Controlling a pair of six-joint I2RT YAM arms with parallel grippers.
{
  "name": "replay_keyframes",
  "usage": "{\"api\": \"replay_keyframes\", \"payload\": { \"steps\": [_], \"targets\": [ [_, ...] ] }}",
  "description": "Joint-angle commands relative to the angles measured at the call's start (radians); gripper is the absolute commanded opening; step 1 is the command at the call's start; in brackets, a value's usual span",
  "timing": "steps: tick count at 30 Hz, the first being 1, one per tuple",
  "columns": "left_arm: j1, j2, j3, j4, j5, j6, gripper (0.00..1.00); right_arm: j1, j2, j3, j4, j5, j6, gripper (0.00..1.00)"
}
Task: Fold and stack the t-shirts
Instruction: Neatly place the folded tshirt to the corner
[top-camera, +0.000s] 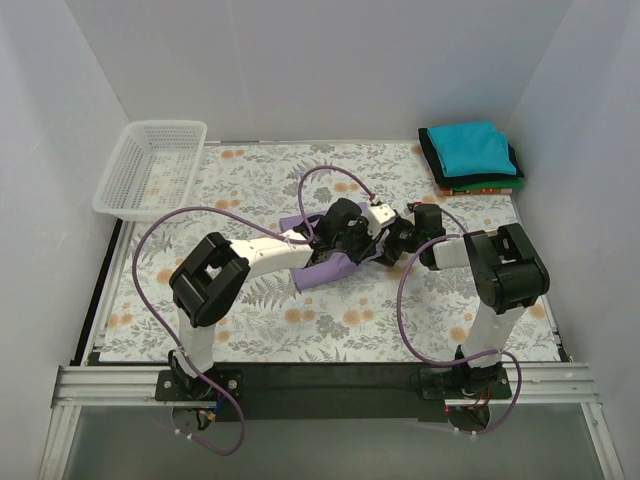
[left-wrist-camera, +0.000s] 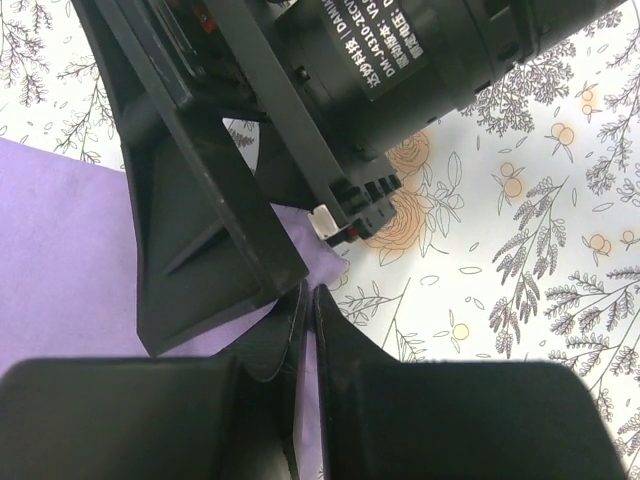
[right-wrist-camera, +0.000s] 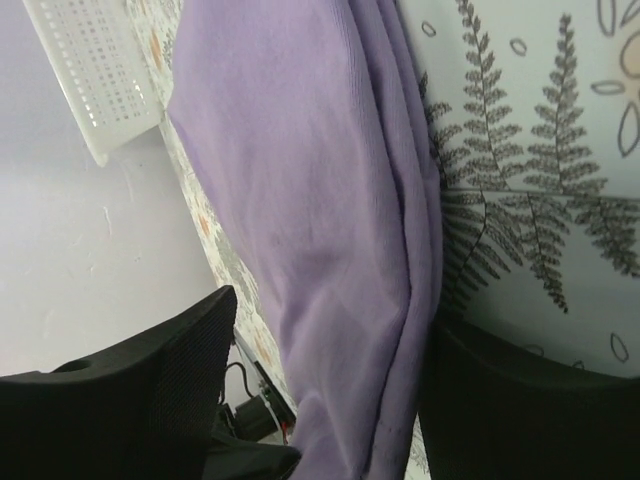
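Note:
A lavender t-shirt (top-camera: 325, 270) lies bunched on the floral cloth at the table's middle, mostly hidden under both arms. My left gripper (left-wrist-camera: 308, 297) is shut with a thin strip of that lavender cloth (left-wrist-camera: 60, 250) pinched between its fingers. My right gripper (right-wrist-camera: 330, 400) stands open, straddling a long fold of the lavender shirt (right-wrist-camera: 320, 200); the fold rests against one finger (right-wrist-camera: 520, 400) with a gap to the other. Seen from above, the left gripper (top-camera: 352, 243) and right gripper (top-camera: 378, 250) meet over the shirt. Folded t-shirts sit stacked at the back right, teal (top-camera: 472, 148) on top.
A white mesh basket (top-camera: 150, 165) stands at the back left corner. Dark green (top-camera: 432, 158) and orange-red (top-camera: 485, 190) edges show under the teal shirt. White walls close in on three sides. Purple cables loop over the floral table cloth (top-camera: 250, 320).

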Motion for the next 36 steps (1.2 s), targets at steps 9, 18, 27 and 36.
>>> {"api": "replay_keyframes", "payload": {
  "steps": [9, 18, 27, 36],
  "targets": [
    [0.011, -0.051, 0.036, 0.004, 0.059, -0.035, 0.00, 0.026, 0.075, 0.035, 0.116, 0.115, 0.001, 0.65],
    [0.011, -0.054, 0.026, 0.004, 0.068, -0.036, 0.00, 0.029, 0.133, 0.075, 0.149, 0.132, -0.011, 0.63],
    [0.046, -0.083, 0.034, -0.048, 0.086, -0.084, 0.32, 0.026, 0.146, 0.152, 0.147, 0.109, -0.175, 0.01],
    [0.250, -0.405, -0.070, -0.232, 0.129, -0.091, 0.47, 0.006, 0.064, 0.396, -0.226, 0.227, -0.787, 0.01]
  ]
}}
